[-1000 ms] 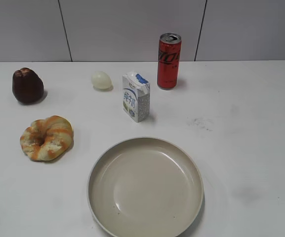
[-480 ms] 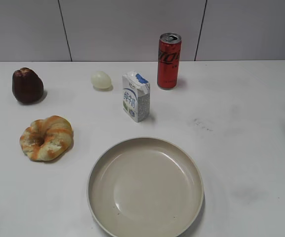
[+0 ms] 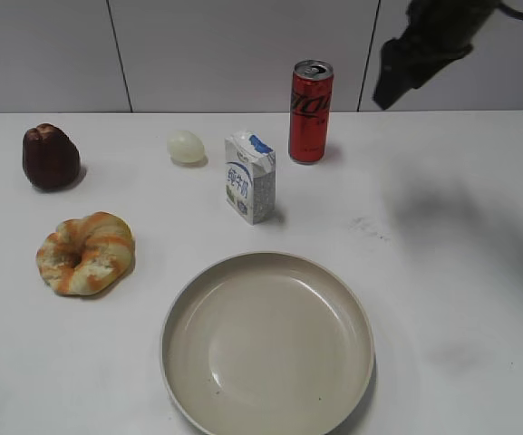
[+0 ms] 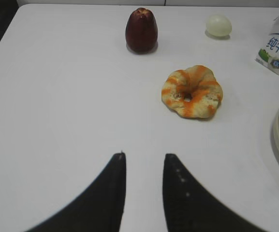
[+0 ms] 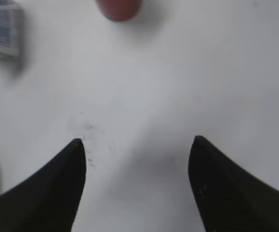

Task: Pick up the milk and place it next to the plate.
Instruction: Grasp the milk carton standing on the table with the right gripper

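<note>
In the exterior view the milk (image 3: 250, 177) stood upright on the desk (image 3: 442, 272), well below and left of the right jaws (image 3: 397, 77), which hung blurred in the air at the top right; how wide they stood could not be told there. The can (image 3: 311, 111) stood between them and the milk, just behind it. The plate (image 3: 267, 343) lay in front of the milk, its near rim cut off. An egg (image 3: 187, 147), a dark fruit (image 3: 51, 157) and the bread (image 3: 86, 253) lay further left.

In the left wrist view the left jaws (image 4: 143, 155) stood narrowly apart, holding nothing. The milk (image 4: 277, 44) stood far ahead to their right, partly cut off; the bread (image 4: 193, 92) lay between.

In the right wrist view the right jaws (image 5: 137, 141) gaped wide and empty over bare desk. The milk (image 5: 3, 29) was a blur ahead to their left, the can (image 5: 119, 8) ahead, both cut off.
</note>
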Controlling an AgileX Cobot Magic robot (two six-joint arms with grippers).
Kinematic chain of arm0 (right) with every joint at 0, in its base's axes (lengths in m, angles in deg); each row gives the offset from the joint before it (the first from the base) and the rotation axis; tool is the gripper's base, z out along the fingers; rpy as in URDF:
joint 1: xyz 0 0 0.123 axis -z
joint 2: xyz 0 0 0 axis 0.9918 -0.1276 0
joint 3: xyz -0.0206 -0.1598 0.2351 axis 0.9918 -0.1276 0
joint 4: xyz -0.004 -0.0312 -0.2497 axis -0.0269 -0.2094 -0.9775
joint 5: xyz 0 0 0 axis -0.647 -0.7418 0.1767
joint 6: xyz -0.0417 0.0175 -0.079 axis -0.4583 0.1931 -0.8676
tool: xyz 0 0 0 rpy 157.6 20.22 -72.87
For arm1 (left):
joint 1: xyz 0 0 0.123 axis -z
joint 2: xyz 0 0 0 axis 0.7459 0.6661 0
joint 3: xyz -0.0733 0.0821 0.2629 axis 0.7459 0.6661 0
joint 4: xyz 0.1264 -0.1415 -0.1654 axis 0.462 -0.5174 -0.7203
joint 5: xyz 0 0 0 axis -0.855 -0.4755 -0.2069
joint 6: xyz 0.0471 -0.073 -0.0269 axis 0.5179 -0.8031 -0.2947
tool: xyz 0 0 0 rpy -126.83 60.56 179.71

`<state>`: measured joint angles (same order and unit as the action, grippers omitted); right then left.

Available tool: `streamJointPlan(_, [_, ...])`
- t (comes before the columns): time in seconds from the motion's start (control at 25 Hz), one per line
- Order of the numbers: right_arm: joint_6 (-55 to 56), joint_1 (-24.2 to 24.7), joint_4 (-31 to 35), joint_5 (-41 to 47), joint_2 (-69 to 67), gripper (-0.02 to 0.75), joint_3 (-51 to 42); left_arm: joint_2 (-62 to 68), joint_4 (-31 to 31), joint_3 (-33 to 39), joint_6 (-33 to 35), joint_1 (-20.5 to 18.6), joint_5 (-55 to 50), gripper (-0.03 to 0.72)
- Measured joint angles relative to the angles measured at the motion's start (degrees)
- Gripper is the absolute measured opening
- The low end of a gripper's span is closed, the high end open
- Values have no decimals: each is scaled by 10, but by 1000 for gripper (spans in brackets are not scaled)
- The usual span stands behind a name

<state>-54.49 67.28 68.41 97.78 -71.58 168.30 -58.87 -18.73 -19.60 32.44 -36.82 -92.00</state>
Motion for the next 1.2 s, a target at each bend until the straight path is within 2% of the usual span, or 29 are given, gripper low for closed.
streamJointPlan(0.16, [-19,-74,-1,-53,-23,522,14,0,0,0,0,0,0,209])
streamJointPlan(0.36, [-22,-131,18,-108,-52,524,16,0,0,0,0,0,0,209])
streamJointPlan(0.52, [-22,-138,57,-122,-85,524,16,0,0,0,0,0,0,209])
streamJointPlan(0.88, [-22,-138,103,-149,-139,517,16,0,0,0,0,0,0,209])
streamJointPlan(1.04, [-22,-138,108,-160,-143,445,16,0,0,0,0,0,0,209])
streamJointPlan(1.2, [-22,-138,107,-162,-143,271,17,0,0,0,0,0,0,209])
